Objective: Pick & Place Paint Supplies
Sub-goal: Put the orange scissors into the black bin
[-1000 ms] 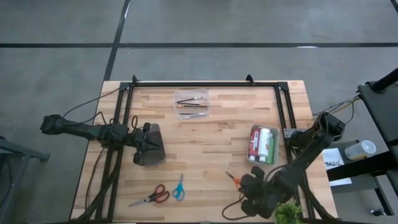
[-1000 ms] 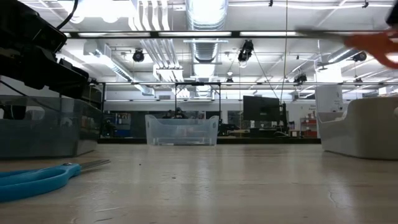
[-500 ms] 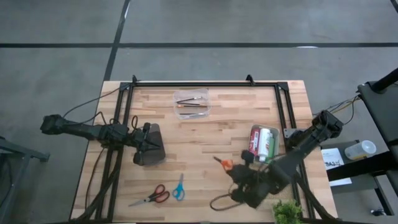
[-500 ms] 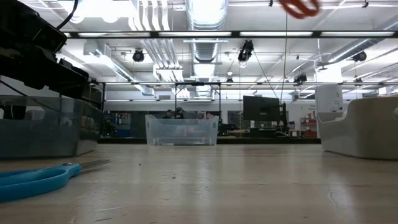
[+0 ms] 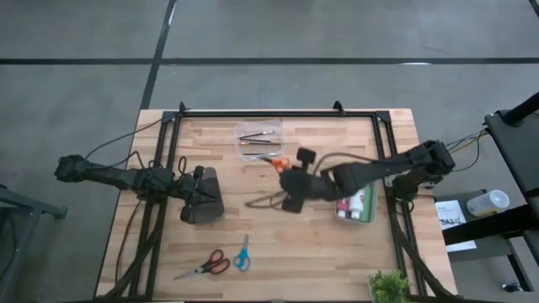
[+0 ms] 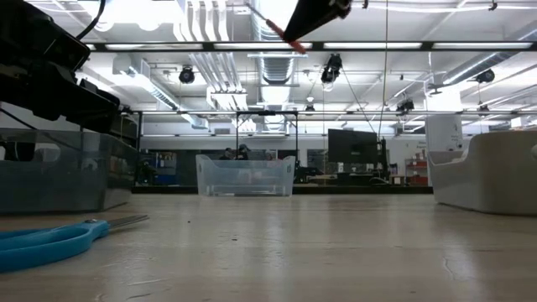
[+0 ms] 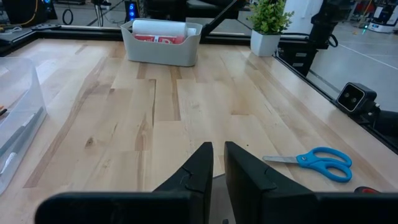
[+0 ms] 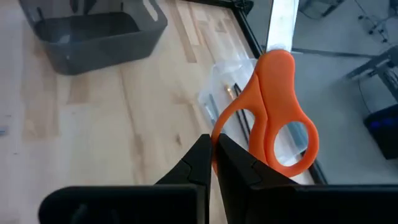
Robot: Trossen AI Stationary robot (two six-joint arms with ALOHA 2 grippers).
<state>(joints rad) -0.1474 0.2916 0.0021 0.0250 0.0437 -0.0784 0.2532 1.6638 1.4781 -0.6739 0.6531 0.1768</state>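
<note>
Right gripper: is being held in the air above the middle of the table, just short of the clear bin; its fingers are being pressed together on the orange scissors, which are being pinched near the base of the handles, with the handle loops sticking out past the fingertips.
Orange scissors, high view: are being carried at the tip of the right arm, just beside the near edge of the clear bin.
Left gripper: is being kept low over the left part of the table, above the dark bin; its fingers are being held close together with a narrow gap showing, and nothing is being gripped between them.
Clear bin: is being seen at the far middle of the table, with thin brushes lying inside it.
Grey bin: is being seen on the right part of the table, partly covered by the right arm; paint bottles are lying in it side by side, with red and green showing.
Dark bin: is sitting on the left part of the table, under the left arm's end.
Blue scissors and red scissors: are lying flat near the front edge, close to each other.
Table: light wooden boards are being framed by black rails.
</note>
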